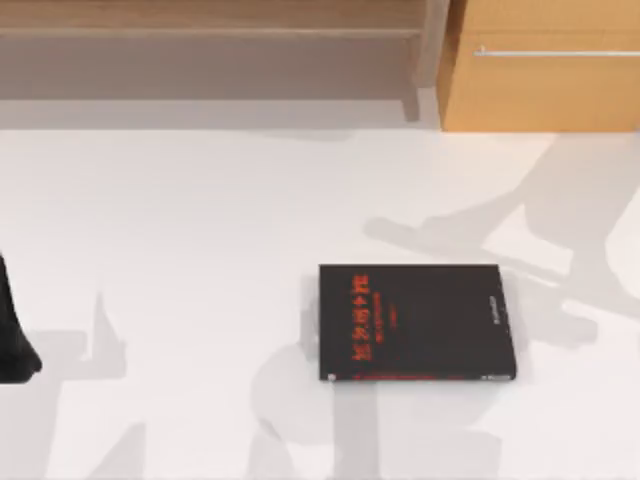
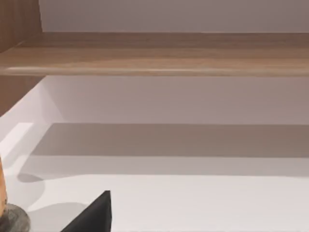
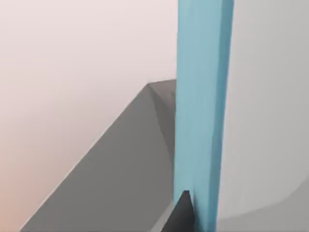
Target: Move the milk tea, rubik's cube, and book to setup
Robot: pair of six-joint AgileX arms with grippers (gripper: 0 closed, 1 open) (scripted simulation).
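1. The book (image 1: 415,322) lies flat on the white worktop (image 1: 180,220), a little right of centre in the top view — a black, matte rectangular cover with red lettering running along it and a thin red line at its near edge.
2. The small print on the cover is too blurred to read.
3. Soft grey arm shadows fall across the worktop around the book and towards the right side.
4. The left arm (image 1: 14,335) is a dark shape cut off at the left edge of the top view; its fingers are hidden there, so I cannot tell how they stand.
5. In the left wrist view a black, wedge-shaped tip (image 2: 94,215) pokes in at the edge, and beside it sits a rounded grey base with an orange strip above it (image 2: 6,208), cropped too much to identify.
6. Ahead of that camera is a wooden shelf (image 2: 159,53) with a smooth, rounded front edge and fine grain; it also runs along the far side in the top view.
7. A light wooden cabinet (image 1: 545,85) with a slim metal bar handle (image 1: 555,51) stands at the far right.
8. The right wrist view shows a smooth pale-blue upright slab (image 3: 200,116) against a flat grey angular surface — what they belong to is unclear, and the right arm's fingers cannot be judged.
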